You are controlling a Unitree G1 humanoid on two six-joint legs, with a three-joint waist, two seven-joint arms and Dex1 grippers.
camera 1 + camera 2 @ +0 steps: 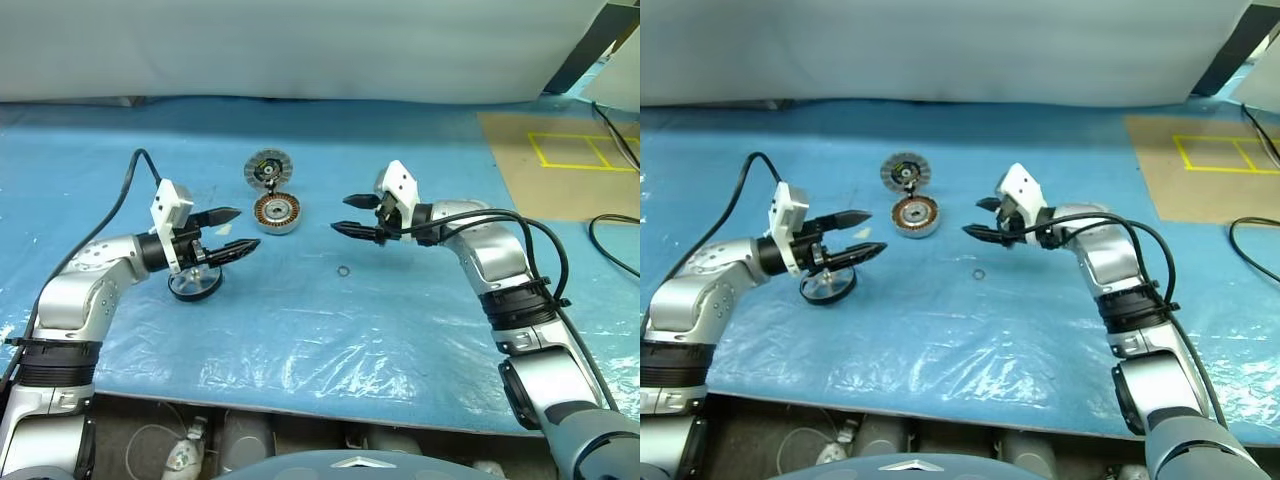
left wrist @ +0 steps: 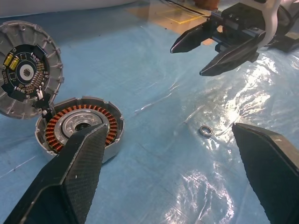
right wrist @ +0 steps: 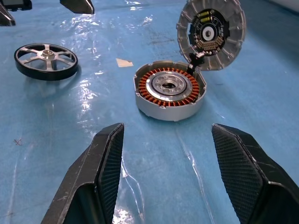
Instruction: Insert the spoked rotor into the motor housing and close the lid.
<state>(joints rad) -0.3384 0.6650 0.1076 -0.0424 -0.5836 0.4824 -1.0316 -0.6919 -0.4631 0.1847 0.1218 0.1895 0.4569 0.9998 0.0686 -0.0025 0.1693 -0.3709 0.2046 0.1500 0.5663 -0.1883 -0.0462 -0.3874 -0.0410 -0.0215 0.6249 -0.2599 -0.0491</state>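
Both grippers open | spoked rotor (image 3: pixel 46 61) beside motor housing (image 3: pixel 170 89)

The left gripper (image 2: pixel 180 175) stood wide apart and empty above the blue sheet (image 2: pixel 154 70). Beyond its fingers sat the motor housing (image 2: pixel 80 127), copper windings showing, with the lid (image 2: pixel 28 67) tilted up and touching its rim. A small washer (image 2: pixel 205 130) lay apart, and the right gripper (image 2: pixel 194 53) hung open farther off.

A lab bench: blue plastic sheet (image 1: pixel 330 330), yellow floor tape (image 1: pixel 585 150).
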